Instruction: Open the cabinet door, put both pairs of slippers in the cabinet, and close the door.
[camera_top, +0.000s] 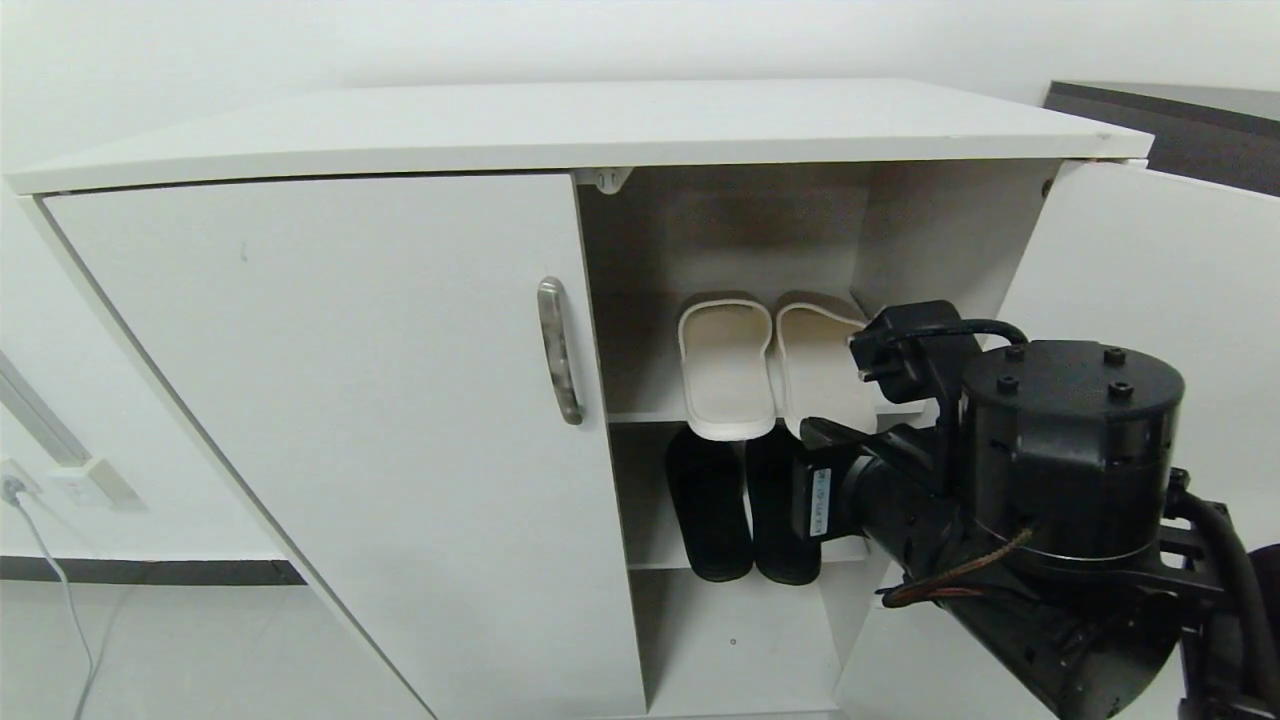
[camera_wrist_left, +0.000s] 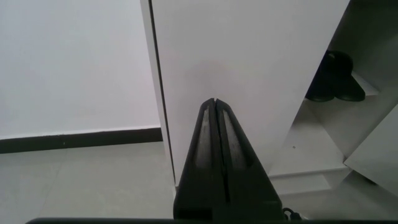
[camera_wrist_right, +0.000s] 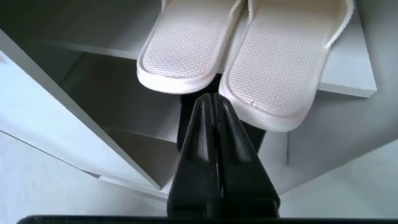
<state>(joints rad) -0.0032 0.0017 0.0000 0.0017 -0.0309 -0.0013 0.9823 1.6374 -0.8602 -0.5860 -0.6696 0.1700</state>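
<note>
Clenched, empty left gripper (camera_wrist_left: 214, 102) facing the shut left door (camera_top: 330, 420) of the cabinet (camera_top: 600, 120), then from the head view white slippers (camera_top: 727, 370) shelved directly above black slippers (camera_top: 710, 510), from the right wrist view a clenched, empty right gripper (camera_wrist_right: 216, 99) just before the white heels, right door (camera_top: 1150, 300) standing open.

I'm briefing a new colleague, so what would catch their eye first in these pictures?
The white cabinet stands with its right door swung open and its left door shut. Inside, a pair of cream slippers lies on the upper shelf, a black pair on the shelf below. The right gripper, shut, hangs just before the cream pair's near ends.
</note>
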